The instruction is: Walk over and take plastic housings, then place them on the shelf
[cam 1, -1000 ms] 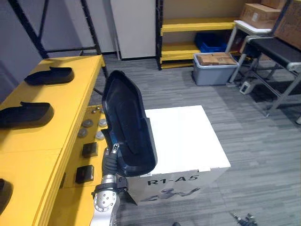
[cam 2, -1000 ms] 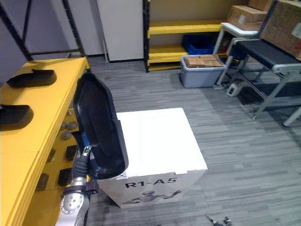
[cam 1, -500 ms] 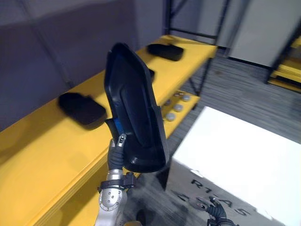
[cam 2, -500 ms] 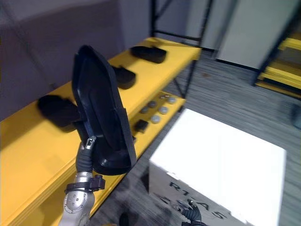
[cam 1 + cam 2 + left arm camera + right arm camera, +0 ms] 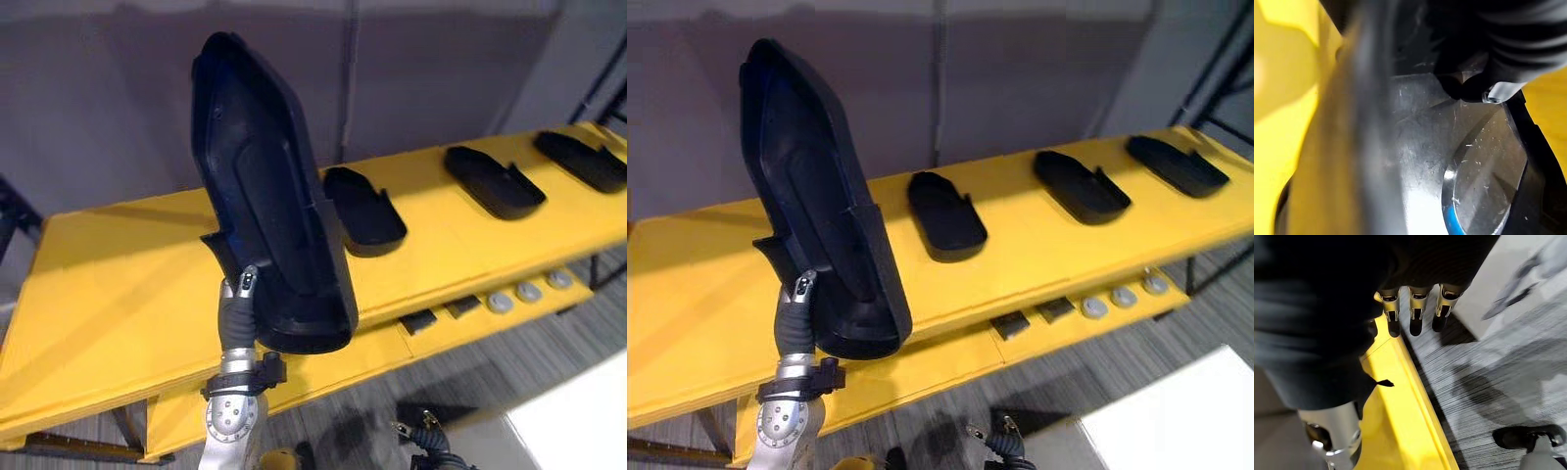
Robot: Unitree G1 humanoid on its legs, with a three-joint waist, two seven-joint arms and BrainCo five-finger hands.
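Holding one black plastic housing upright in the left hand, raised before the yellow shelf; whether over the board or just short of it, cannot tell. Clamped at the lower end: a dark-tipped finger lying up the outer shell and another tip pressing the scratched inner face in the left wrist view, so pinching the housing between them. Right hand hanging low beside the shelf's edge, fingers straight and relaxed, carrying nothing.

Judged well along for this piece: fetching and walking over done, setting down left. Lying on the shelf top already, three more housings in a row toward the right, apart from one another: the nearest housing just beyond the held one, then the middle housing, then the far housing. Plenty of bare yellow board left of that row, the likely spot for this one. Calls for tipping from upright to flat before letting go; might slide off the front lip if released too near it.

Under the top board, a lower tier carrying dark blocks and round silver parts. Behind, a plain grey wall; below, grey striped floor; at the lower right corner, a white box.
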